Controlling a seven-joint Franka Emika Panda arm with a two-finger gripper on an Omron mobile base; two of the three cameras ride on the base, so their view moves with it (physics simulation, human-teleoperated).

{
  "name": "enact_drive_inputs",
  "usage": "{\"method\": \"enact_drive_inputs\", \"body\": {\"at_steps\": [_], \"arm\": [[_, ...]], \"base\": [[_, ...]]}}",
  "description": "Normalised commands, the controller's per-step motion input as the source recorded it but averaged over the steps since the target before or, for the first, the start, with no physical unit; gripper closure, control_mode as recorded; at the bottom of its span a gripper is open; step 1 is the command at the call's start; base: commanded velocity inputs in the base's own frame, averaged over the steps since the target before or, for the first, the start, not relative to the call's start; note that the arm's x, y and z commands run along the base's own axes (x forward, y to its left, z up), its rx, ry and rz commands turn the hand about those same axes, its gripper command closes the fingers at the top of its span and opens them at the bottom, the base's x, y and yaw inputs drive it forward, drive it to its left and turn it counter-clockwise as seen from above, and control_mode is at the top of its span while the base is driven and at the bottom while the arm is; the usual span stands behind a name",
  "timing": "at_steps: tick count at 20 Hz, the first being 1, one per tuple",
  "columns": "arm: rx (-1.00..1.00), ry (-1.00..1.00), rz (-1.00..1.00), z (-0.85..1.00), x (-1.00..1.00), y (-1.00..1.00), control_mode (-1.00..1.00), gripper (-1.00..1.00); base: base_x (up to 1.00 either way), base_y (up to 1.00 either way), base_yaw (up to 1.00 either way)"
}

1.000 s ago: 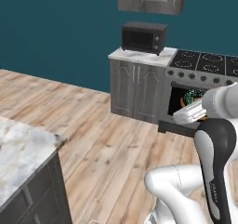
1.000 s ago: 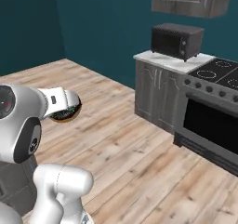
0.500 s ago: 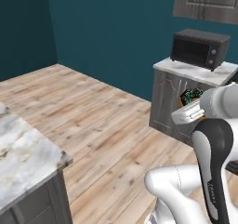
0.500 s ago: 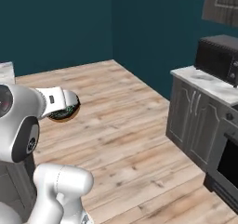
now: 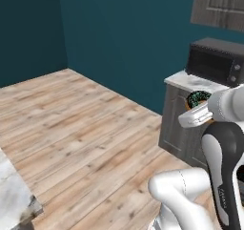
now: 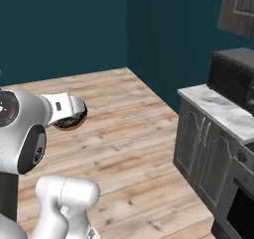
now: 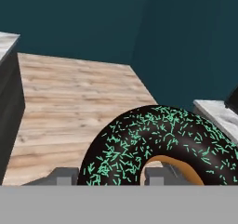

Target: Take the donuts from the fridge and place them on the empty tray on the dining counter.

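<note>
The gripper (image 7: 109, 177) is clamping a donut (image 7: 158, 146) between its two fingers, a tan ring with dark icing and green sprinkles. In the left base view the donut (image 5: 198, 99) is sitting at the end of the white hand, raised well above the wooden floor (image 5: 86, 138), in front of a grey cabinet (image 5: 183, 129) carrying a black microwave (image 5: 217, 62). In the right base view the donut (image 6: 71, 120) is peeking out below the hand, with teal walls (image 6: 64, 29) standing behind
</note>
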Motion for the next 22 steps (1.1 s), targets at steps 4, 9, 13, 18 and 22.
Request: {"method": "enact_drive_inputs", "body": {"at_steps": [4,9,13,18,22], "arm": [[0.00,0.00,0.00,0.00,0.00,0.00,1.00,1.00],[0.00,0.00,0.00,0.00,0.00,0.00,1.00,1.00],[0.00,0.00,0.00,0.00,0.00,0.00,1.00,1.00],[0.00,0.00,0.00,0.00,0.00,0.00,1.00,1.00],[0.00,0.00,0.00,0.00,0.00,0.00,1.00,1.00]], "base": [[1.00,0.21,0.06],[1.00,0.36,0.07],[1.00,0.16,0.16],[1.00,0.05,0.23],[1.00,0.00,0.34]]}}
